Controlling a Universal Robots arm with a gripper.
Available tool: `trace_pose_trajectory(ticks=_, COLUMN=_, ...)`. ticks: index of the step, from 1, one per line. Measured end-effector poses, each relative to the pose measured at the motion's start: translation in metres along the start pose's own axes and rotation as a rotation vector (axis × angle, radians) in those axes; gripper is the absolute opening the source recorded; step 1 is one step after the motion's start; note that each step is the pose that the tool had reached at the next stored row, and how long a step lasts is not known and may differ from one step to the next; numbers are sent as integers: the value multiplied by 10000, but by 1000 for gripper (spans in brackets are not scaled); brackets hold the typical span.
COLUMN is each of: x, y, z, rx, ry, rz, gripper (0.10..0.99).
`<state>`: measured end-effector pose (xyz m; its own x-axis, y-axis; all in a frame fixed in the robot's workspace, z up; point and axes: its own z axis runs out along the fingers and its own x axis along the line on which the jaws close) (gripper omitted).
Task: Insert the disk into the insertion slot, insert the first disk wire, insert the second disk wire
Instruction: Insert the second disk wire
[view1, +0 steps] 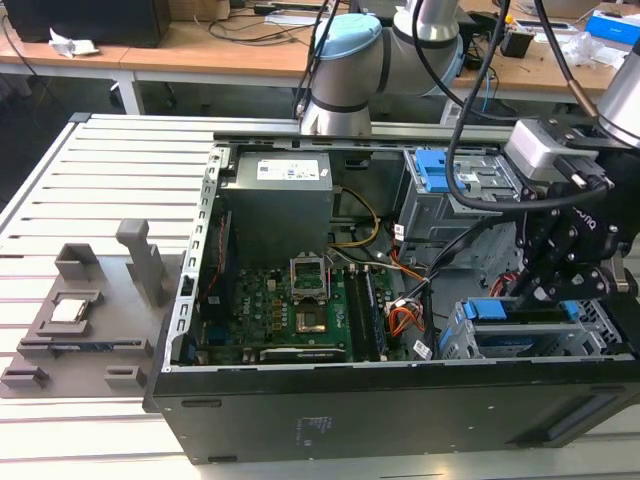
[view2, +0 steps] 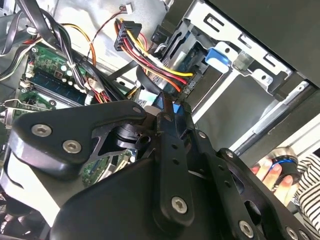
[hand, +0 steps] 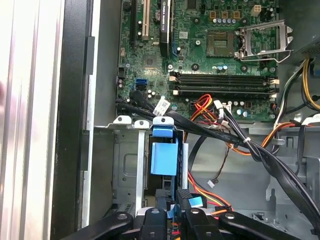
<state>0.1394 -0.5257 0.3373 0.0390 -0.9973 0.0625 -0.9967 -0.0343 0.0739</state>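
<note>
Black jointed hand (view1: 545, 290) over perforated grey insertion slot (view1: 590, 335).

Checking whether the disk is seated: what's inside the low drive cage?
A blue-framed disk sits in the low cage; its blue tab shows in the first wrist view. The gripper covers its rear end.

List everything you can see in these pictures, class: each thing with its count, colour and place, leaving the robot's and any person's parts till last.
Computer case: one, black, open, on the slatted table.
Motherboard: one, green, in the case.
Power supply: one, grey, beyond the motherboard.
Insertion slot: one, grey cage, case's near corner on the exterior view's right.
Disk: one, blue-framed, in the insertion slot.
Fixture: one, grey, on the table.
Gripper: one, black, at the disk.
Person's hand: one.
</note>
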Motion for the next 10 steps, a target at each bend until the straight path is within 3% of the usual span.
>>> trace_pose_trajectory(ticks=7, x=3, y=-6, z=5, rx=2, ry=1, rz=0, gripper=216)
trace_pose_trajectory(ticks=10, x=2, y=-6, z=5, rx=0, ry=-1, rz=0, gripper=341)
